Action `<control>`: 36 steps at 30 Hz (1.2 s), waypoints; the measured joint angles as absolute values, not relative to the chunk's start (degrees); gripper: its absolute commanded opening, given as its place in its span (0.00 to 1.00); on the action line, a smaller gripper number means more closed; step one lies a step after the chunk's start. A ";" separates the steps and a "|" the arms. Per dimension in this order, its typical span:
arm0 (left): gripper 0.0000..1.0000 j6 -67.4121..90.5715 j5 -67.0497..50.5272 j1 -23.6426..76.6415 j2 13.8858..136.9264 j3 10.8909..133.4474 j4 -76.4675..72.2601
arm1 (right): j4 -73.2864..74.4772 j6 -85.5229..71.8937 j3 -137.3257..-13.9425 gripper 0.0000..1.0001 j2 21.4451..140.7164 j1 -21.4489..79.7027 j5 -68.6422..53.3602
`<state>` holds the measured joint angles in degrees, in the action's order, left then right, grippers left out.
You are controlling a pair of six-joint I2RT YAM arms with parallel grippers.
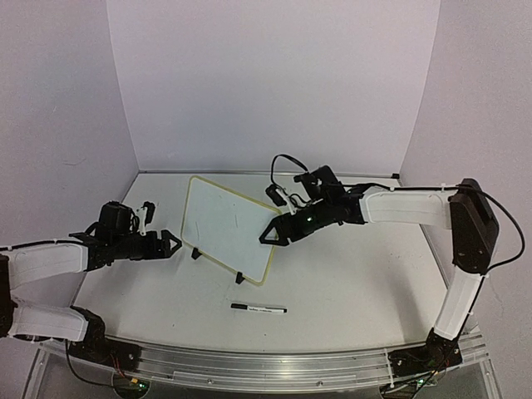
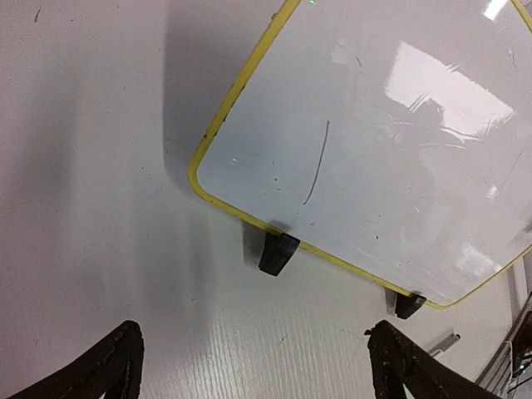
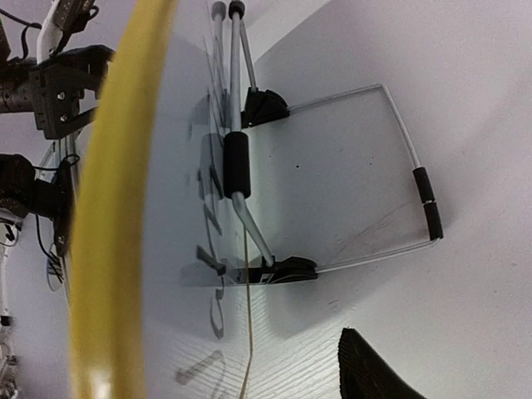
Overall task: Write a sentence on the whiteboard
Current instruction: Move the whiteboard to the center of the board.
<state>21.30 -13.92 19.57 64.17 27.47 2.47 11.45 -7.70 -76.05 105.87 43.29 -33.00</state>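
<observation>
The whiteboard, white with a pale yellow rim, stands tilted on two black clip feet mid-table. No sentence shows on it; its face carries only one thin dark stroke. A marker lies flat on the table in front of the board, held by nothing. My left gripper hovers open just left of the board, with bare table between its fingers. My right gripper is at the board's right edge, open. In the right wrist view one finger stands well apart from the yellow rim.
The white table is enclosed by pale walls at the back and sides. A metal rail runs along the near edge. Behind the board, a wire stand with black sleeves shows in the right wrist view.
</observation>
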 measured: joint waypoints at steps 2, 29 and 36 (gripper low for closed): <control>0.94 20.15 -15.23 19.72 65.83 27.14 -0.54 | 10.69 -8.36 -74.43 0.84 103.98 43.29 -31.22; 0.45 12.46 -9.04 28.61 89.65 32.47 -15.08 | 2.49 -14.71 -51.64 0.95 71.68 42.66 -12.51; 0.14 11.59 -2.66 31.70 91.59 32.78 -16.97 | 2.33 -15.33 -50.62 0.95 71.36 42.65 -11.63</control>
